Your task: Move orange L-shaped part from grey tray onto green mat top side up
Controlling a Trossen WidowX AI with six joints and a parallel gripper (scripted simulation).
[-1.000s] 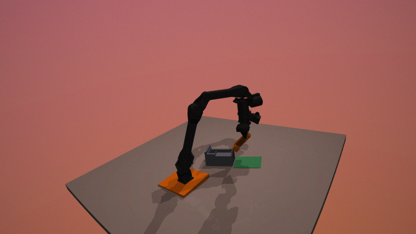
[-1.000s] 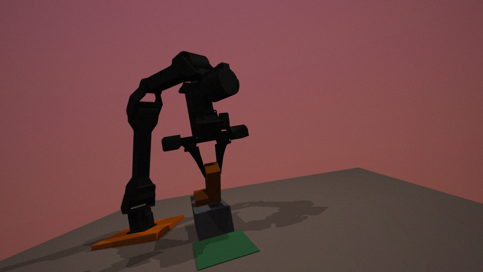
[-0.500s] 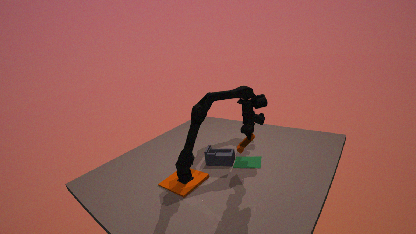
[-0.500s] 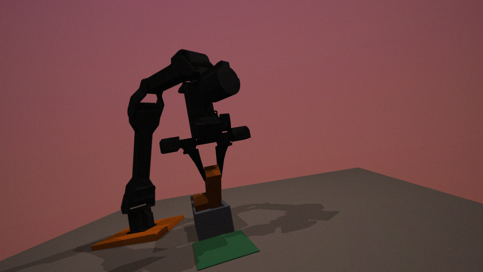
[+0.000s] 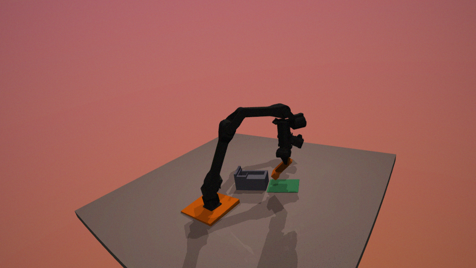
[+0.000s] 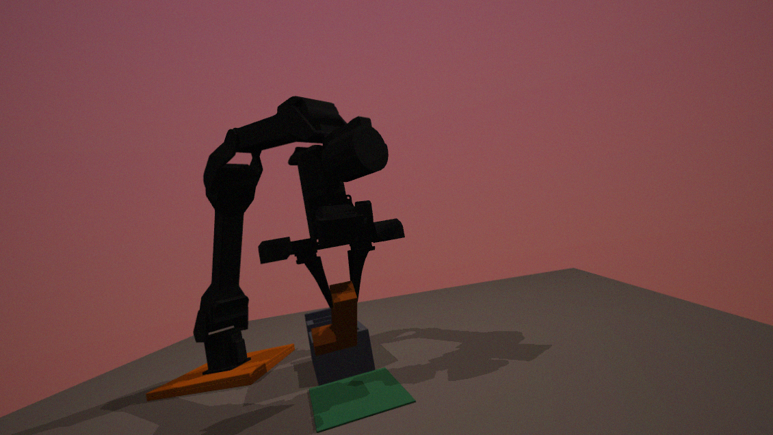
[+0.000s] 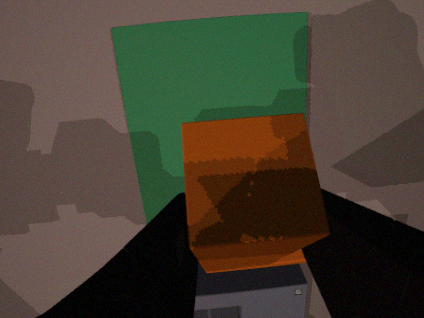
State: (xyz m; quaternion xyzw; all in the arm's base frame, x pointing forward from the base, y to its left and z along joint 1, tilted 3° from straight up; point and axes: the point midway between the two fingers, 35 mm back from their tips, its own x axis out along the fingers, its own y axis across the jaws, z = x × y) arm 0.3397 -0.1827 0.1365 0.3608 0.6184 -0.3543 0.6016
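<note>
The orange L-shaped part (image 5: 278, 172) (image 6: 345, 319) (image 7: 245, 145) is in the air, steeply tilted, with its L-shaped end low and its other end high. My gripper (image 5: 285, 162) (image 6: 344, 304) (image 7: 242, 201) is shut on its raised end, one finger on each side. The green mat (image 5: 289, 188) (image 6: 373, 399) (image 7: 210, 65) lies flat on the table, below the part. The grey tray (image 5: 251, 185) (image 6: 346, 368) (image 7: 250, 297) stands beside the mat, and its pocket is empty. In the wrist view the part's raised end hides its lower end.
The orange base plate (image 5: 226, 202) (image 6: 259, 367) under the arm lies on the tray's other side from the mat. The tray has a raised wall (image 5: 237, 171) at its end nearer the base. Arm shadows fall across the table and the mat.
</note>
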